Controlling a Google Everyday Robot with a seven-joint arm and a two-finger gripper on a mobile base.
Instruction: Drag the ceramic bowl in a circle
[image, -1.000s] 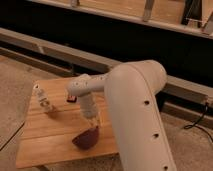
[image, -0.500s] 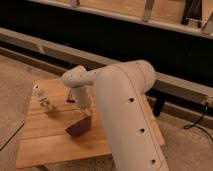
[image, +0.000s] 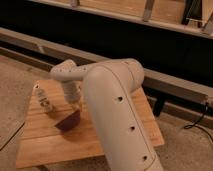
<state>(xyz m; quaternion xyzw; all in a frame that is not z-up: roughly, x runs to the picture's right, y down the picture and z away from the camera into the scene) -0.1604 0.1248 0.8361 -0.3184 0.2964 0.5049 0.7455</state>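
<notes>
The ceramic bowl (image: 68, 122) is a dark maroon shape, tilted, on the left half of the wooden table (image: 45, 145). My gripper (image: 75, 109) comes down from the white wrist (image: 65, 75) onto the bowl's far rim. It is shut on that rim. The big white forearm (image: 117, 110) fills the middle of the view and hides the table's centre and right part.
A clear bottle stands just left of the bowl, near the table's left edge. Behind the table runs a dark bench with a metal rail (image: 165, 82). A black cable (image: 196, 122) lies on the floor at the right.
The gripper has dragged the bowl leftward and away from the table's front edge, closer to the bottle. The arm swung left with it.
</notes>
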